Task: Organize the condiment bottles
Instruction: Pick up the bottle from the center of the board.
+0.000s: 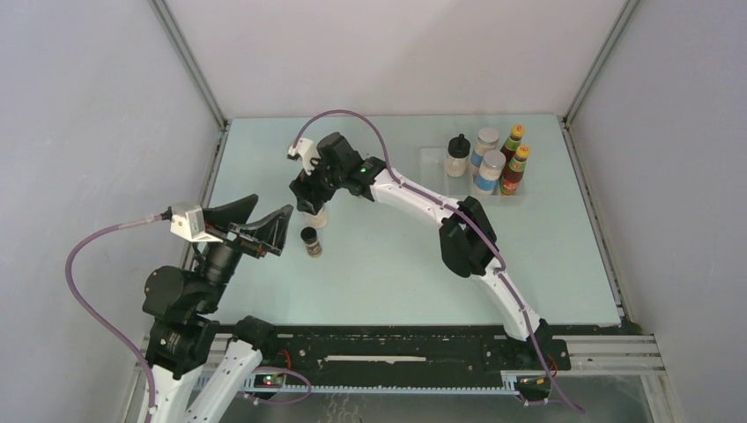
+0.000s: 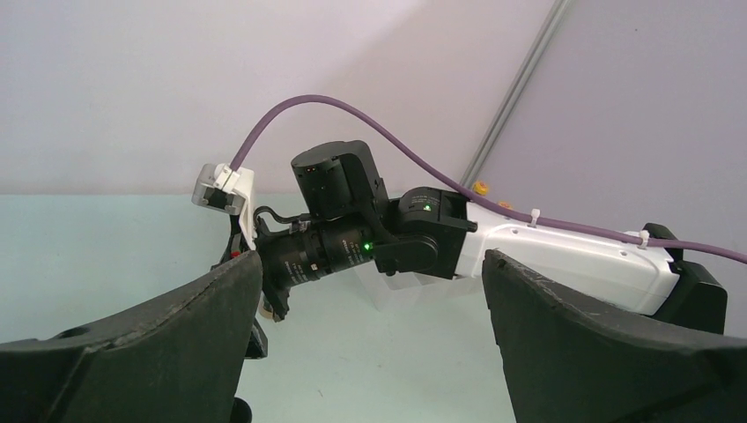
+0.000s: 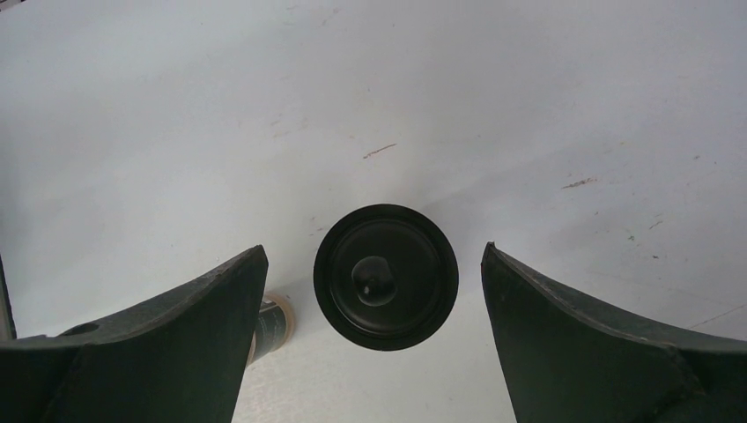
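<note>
Standing nearest: the left gripper (image 1: 271,210), fingers spread wide with nothing between them, aimed roughly level toward the right arm (image 2: 564,256).
Cut off there: its wrist view crops both fingers at the lower edge, and that arm fills the gap between them, hiding the far table.
Just past its fingertips: the tiny dark jar (image 1: 310,241), upright on the table (image 1: 388,264), long axis vertical, dark lid over a tan label, touched by nothing.
Same jar, right wrist view: half hidden behind a finger, so only a strip of tan label shows.
Next out: the right gripper (image 1: 313,201), slanting down, jaws wide apart.
Directly under it: the black-lidded pale jar (image 3: 386,276), upright, centred between the fingers and clear of both. From above only its round black lid with a small centre knob shows.
Hidden from the top camera: most of that jar, behind the gripper.
Farthest, well off to the right gripper's right: a clear tray (image 1: 432,161) holding five upright bottles. They are a second black-lidded jar (image 1: 456,156), grey-lidded blue-labelled jars (image 1: 490,172) and red sauce bottles (image 1: 517,169) with yellow caps. The labels are too small to read.
</note>
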Robot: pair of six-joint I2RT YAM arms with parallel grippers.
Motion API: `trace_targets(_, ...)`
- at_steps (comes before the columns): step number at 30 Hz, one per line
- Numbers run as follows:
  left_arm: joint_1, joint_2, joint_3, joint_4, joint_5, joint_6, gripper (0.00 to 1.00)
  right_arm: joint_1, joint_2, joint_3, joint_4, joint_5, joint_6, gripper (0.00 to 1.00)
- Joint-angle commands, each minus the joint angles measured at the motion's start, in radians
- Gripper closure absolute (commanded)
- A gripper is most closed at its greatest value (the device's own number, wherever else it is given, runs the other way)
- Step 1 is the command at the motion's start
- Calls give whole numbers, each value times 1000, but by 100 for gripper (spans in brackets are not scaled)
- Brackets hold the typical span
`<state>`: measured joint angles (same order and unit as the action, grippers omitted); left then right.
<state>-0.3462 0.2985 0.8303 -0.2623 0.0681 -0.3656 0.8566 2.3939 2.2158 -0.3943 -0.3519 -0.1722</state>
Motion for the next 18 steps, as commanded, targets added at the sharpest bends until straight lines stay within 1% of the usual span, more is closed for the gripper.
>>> trace_targets(1,4,-1,-28,38,24,19,1,-11,14,48,-6,-20,-6,0)
trace_targets(11,4,-1,-39,56,25,17,1,-21,21,51,0,-27,-7,0)
trace_targets(18,4,9,-40,63,28,21,1,-27,39,82,-16,-31,-8,0)
